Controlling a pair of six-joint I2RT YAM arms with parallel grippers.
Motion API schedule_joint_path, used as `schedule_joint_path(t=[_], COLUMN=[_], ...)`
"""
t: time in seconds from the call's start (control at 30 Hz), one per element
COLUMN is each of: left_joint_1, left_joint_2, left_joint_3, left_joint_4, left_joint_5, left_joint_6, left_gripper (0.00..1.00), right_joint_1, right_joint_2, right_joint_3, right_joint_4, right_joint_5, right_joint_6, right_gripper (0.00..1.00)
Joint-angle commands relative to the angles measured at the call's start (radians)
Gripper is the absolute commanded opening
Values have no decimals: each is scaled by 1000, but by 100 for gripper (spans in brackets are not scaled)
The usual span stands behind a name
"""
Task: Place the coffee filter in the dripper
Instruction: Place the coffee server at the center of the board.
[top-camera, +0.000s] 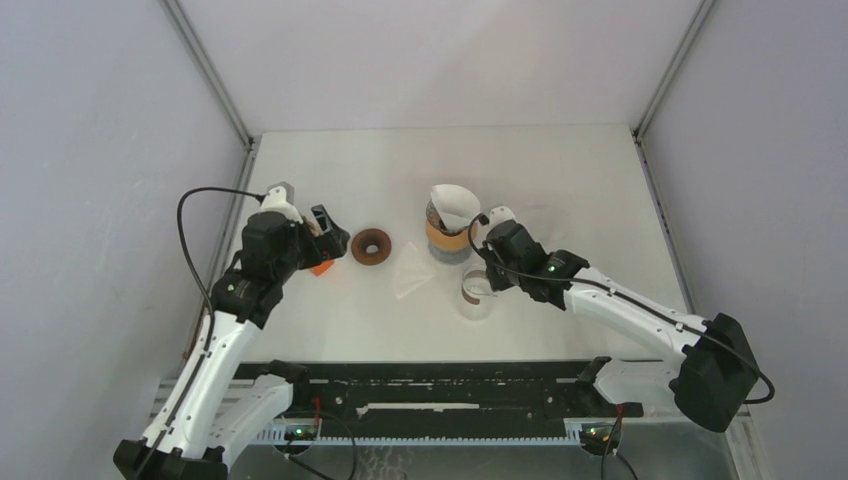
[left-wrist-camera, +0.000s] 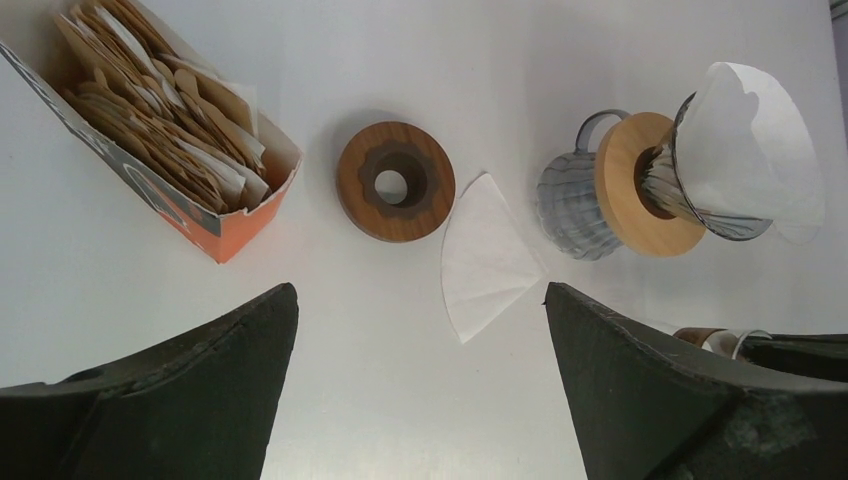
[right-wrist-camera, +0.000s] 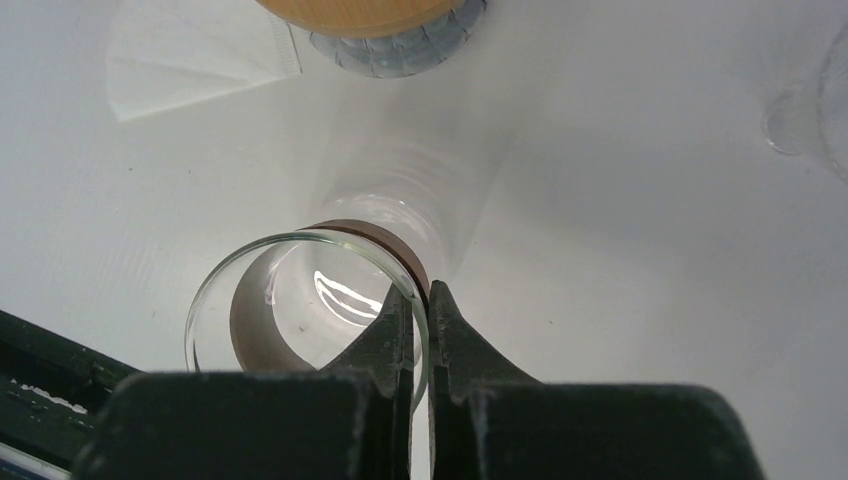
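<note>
Left tool (left-wrist-camera: 420, 295) is open, empty. Right tool (right-wrist-camera: 420, 295) clamps the glass (right-wrist-camera: 300, 300) rim, five o'clock of the dripper (top-camera: 447, 238). White filter (top-camera: 455, 204) sits in the dripper; spare filter (top-camera: 413, 272) lies flat at seven o'clock.

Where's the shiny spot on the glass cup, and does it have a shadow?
Right wrist view: a white glint sits inside the glass cup, and a faint shadow stretches away from it across the table. Top view: light is even, shadows soft.
</note>
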Motion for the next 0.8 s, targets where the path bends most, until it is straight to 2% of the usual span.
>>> schedule_joint_path(t=[0.0,0.1,0.5,0.77], left_joint_1=[-11,-20,-86,-147], left_joint_2=[15,29,91,174], left_joint_3=[-12,-18,-24,5], left_joint_4=[32,40,71,76], left_joint_5=[8,7,-41,-175], left_joint_6=[-63,-73,-100,-126], left_gripper=[98,98,97,95], right_joint_1=[19,20,19,14], right_joint_2=[18,38,-51,-184], right_joint_3=[6,6,22,25], right_joint_4=[117,114,83,73], right_joint_5=[13,6,10,27], right_joint_6=[31,34,45,45], right_gripper=[3,9,54,69])
